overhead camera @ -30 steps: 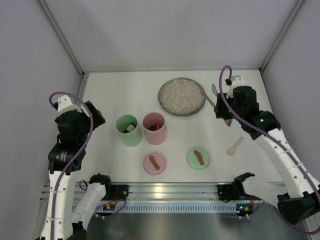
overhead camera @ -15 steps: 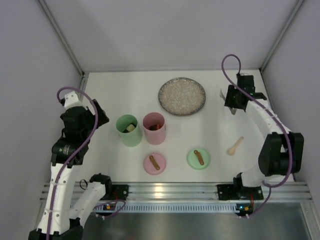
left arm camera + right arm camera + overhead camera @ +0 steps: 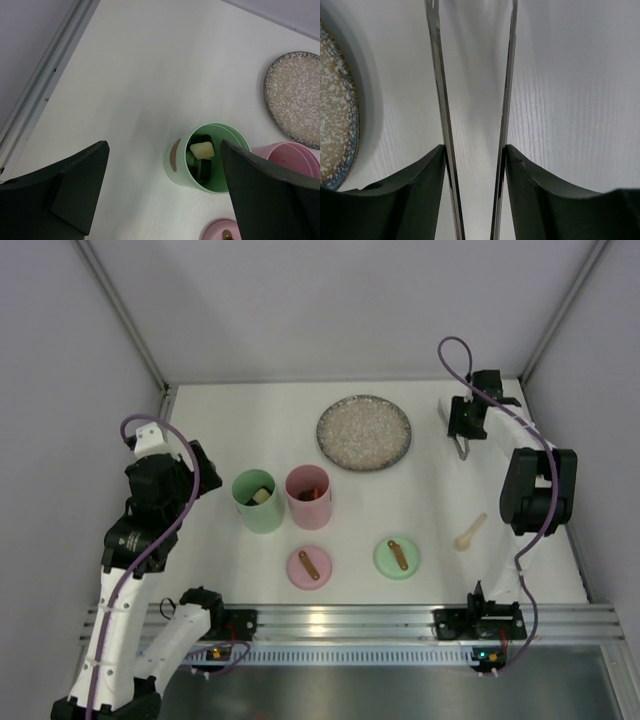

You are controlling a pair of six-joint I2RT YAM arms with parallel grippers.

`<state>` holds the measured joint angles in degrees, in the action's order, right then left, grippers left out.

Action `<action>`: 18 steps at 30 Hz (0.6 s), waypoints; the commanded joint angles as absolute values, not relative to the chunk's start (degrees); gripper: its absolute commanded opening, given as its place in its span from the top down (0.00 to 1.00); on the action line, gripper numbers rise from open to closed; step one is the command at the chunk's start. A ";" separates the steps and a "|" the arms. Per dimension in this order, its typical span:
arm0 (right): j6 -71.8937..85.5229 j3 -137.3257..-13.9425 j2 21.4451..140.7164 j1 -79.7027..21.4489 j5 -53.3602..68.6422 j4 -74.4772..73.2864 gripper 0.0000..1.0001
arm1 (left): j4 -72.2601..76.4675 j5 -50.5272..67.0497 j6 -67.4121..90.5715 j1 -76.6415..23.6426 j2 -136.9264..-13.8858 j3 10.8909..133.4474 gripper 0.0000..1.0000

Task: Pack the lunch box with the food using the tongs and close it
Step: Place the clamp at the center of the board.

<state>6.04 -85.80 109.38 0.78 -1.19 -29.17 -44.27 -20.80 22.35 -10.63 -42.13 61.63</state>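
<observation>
Swung toward the far right corner, the right claw (image 3: 475, 161) grips the tongs (image 3: 440, 100), while the left claw (image 3: 165, 185) gapes wide.

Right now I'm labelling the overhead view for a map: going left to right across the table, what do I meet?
Green cup → pink cup → green lid → wooden spoon. Left out, since they overlap others sideways: pink lid, speckled plate, tongs.
</observation>
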 commanded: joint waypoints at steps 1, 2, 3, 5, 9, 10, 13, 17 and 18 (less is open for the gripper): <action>3.43 -91.14 112.49 2.90 1.84 -34.63 0.50 | -43.86 -14.61 21.19 -10.99 -42.36 63.72 0.01; 3.69 -91.14 112.94 2.99 1.76 -34.80 0.50 | -43.86 -12.41 20.57 -10.99 -42.97 63.89 0.01; 3.87 -90.88 113.55 2.99 1.76 -34.72 0.49 | -44.12 -10.83 20.39 -10.99 -44.11 64.16 0.01; 3.96 -90.44 114.08 3.08 2.98 -34.11 0.49 | -44.30 -6.69 20.13 -10.99 -44.82 64.34 0.01; 3.43 -90.26 115.40 3.08 3.51 -34.80 0.49 | -45.61 -0.37 19.07 -11.07 -46.75 65.39 0.01; 2.47 -90.52 115.75 3.08 3.60 -35.15 0.49 | -46.05 2.61 18.81 -11.16 -47.28 65.91 0.01; 0.62 -91.14 115.93 3.16 4.30 -36.56 0.47 | -46.93 9.22 18.11 -11.95 -49.22 65.66 0.01; -1.49 -90.97 115.75 3.25 4.13 -37.18 0.42 | -48.95 8.18 17.49 -13.18 -49.75 65.22 0.01; -1.49 -90.88 115.84 3.34 4.48 -37.26 0.36 | -49.22 7.91 17.40 -13.44 -49.66 65.21 0.01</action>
